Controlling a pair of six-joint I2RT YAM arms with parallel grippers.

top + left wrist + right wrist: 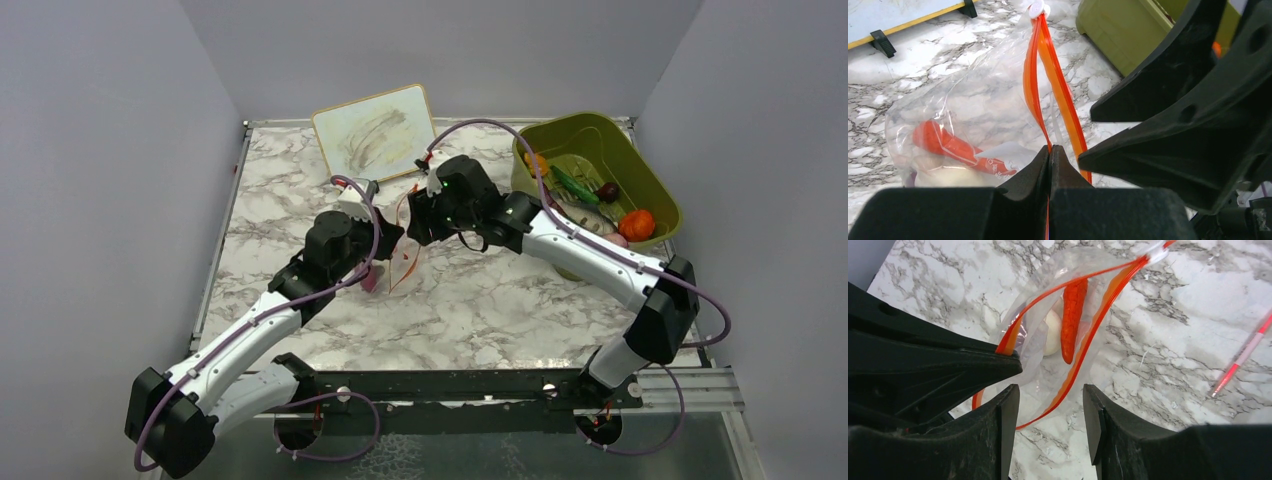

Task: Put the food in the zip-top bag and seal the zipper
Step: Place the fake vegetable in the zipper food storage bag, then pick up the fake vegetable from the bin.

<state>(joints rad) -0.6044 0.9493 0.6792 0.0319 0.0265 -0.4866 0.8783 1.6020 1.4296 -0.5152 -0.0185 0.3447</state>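
Note:
The clear zip-top bag [405, 262] is held up off the marble table between both grippers, its mouth open. Inside it lie an orange-red carrot piece [1074, 315] and a pale round piece [1052, 335]; both also show in the left wrist view, the carrot [948, 145] above the pale piece [943, 176]. The red-orange zipper [1100, 320] runs as two separate strips [1058, 85]. My left gripper [1049, 150] is shut on one zipper strip. My right gripper [1050, 410] is open and empty, its jaws straddling the bag's mouth beside the left gripper [933, 365]. More food lies in the bin: an orange ball [636, 224], a green piece [572, 183], a dark piece [607, 191].
The olive-green bin [655, 185] stands at the right back. A small whiteboard [373, 130] leans at the back wall. A thin red-pink stick [1243, 357] lies on the table beside the bag. Grey walls close in three sides.

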